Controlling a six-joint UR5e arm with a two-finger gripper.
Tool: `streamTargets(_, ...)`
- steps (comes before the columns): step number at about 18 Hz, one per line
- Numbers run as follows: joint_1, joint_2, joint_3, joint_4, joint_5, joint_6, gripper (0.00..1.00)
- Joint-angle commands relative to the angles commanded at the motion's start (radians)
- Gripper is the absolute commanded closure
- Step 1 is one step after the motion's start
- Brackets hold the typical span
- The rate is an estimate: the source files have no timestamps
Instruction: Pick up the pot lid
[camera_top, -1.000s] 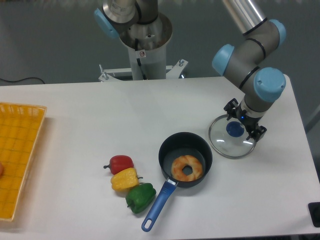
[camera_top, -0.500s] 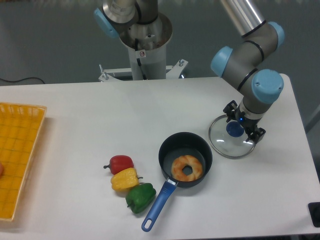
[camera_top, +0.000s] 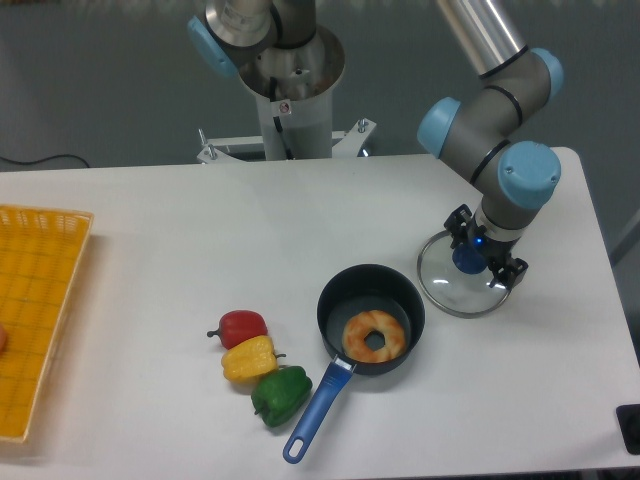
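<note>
Wide apart, the fingers of my gripper stand over the pot lid, one toward its upper rim and the other toward its right rim. The lid is a clear, round disc lying on the table at the right, with a blue knob on top. The gripper body hides part of the lid's upper right, and the knob shows in the space between the fingers. I cannot tell how high the fingertips are above the lid.
A black pan with a blue handle holds a brown ring-shaped item, left of the lid. Red, yellow and green peppers lie farther left. A yellow crate stands at the left edge.
My gripper has shifted slightly left and appears lower, closer to the blue knob. Its fingers remain apart, and the lid has not moved.
</note>
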Motion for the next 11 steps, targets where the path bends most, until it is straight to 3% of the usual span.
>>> streamTargets(11,0.0,-0.005,-0.006,0.0,0.002,0.002,0.04)
